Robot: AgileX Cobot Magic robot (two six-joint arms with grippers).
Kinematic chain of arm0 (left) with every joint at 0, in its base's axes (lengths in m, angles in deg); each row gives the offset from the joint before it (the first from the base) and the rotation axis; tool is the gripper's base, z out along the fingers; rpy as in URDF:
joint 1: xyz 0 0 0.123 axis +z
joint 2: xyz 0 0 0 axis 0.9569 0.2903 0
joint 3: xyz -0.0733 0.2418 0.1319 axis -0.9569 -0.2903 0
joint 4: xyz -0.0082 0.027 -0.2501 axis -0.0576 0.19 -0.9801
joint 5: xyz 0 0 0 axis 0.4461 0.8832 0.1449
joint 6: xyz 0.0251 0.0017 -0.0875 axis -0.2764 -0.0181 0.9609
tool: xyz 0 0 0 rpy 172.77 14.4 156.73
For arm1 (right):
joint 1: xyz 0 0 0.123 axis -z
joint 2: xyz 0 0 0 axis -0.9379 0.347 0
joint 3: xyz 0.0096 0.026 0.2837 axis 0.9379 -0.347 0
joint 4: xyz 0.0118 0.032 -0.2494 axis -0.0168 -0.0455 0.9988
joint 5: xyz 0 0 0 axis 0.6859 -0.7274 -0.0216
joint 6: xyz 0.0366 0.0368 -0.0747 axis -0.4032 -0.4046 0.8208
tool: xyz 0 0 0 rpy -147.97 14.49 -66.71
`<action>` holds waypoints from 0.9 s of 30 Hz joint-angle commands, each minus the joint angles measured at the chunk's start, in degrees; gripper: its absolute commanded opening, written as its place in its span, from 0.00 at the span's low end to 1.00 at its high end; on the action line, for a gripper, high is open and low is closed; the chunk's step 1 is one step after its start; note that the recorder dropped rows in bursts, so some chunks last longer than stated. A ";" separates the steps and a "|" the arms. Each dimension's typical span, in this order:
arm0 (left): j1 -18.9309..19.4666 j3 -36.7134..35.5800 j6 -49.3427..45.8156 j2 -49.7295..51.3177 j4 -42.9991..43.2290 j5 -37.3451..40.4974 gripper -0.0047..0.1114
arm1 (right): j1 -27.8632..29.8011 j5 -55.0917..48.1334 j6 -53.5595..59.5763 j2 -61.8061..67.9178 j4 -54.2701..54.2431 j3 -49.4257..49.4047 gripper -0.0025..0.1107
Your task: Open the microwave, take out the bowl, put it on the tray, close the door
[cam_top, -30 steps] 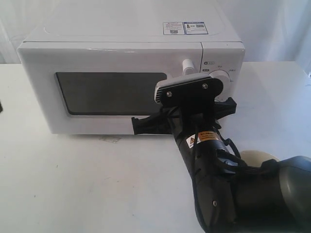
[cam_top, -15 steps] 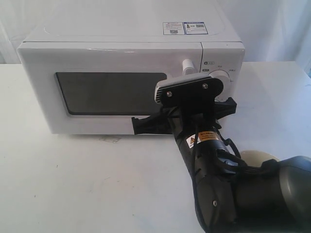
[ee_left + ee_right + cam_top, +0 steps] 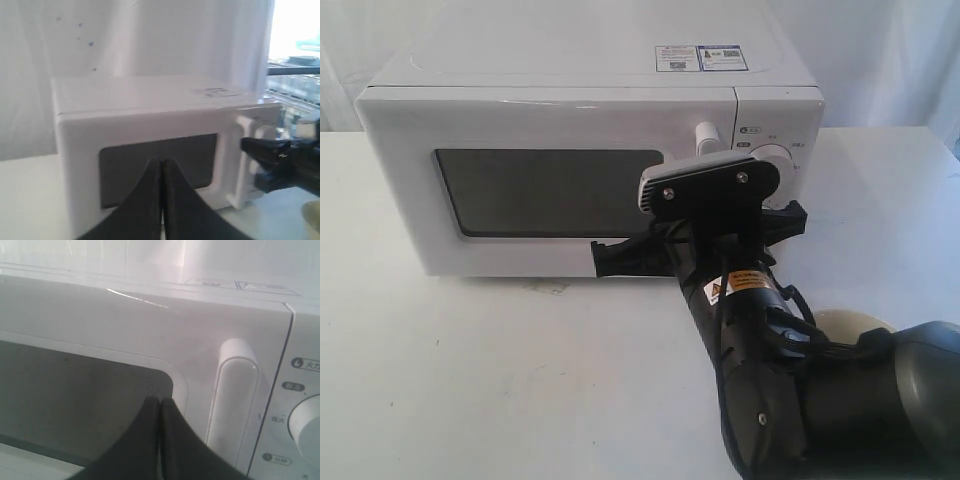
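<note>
The white microwave (image 3: 590, 110) stands at the back of the table with its door (image 3: 550, 190) shut. The dark window (image 3: 545, 192) shows nothing of the bowl, which is hidden. My right arm (image 3: 750, 330) reaches up to the door's front by the white bar handle (image 3: 235, 395). The right gripper (image 3: 159, 401) is shut and empty, its tips before the window's corner, just beside the handle and not touching it. My left gripper (image 3: 161, 163) is also shut and empty, held well back from the door on the window side.
A pale round rim (image 3: 850, 322), perhaps the tray, peeks out behind the right arm on the white table (image 3: 470, 380). Two knobs (image 3: 778, 160) sit right of the handle. A white curtain hangs behind the oven.
</note>
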 commanded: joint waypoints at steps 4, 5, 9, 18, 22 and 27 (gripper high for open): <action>0.65 -12.79 22.77 -0.44 21.13 -13.64 0.04 | -0.15 0.16 -0.12 -0.39 -0.17 -0.30 0.02; 0.65 -13.97 26.52 -0.44 25.09 -14.81 0.04 | -0.15 0.16 -0.12 -0.39 -0.17 -0.30 0.02; 0.65 -17.77 43.74 -0.44 44.85 -19.62 0.04 | -0.15 0.16 -0.12 -0.39 -0.17 -0.30 0.02; 0.65 -20.08 52.03 -0.44 57.29 -19.62 0.04 | -0.15 0.16 -0.12 -0.39 -0.17 -0.30 0.02; 0.65 -20.08 51.80 -0.44 60.66 -12.59 0.04 | -0.15 0.16 -0.12 -0.39 -0.17 -0.30 0.02; 0.65 -20.08 51.95 -0.44 61.54 -6.91 0.04 | -0.15 0.16 -0.12 -0.39 -0.17 -0.30 0.02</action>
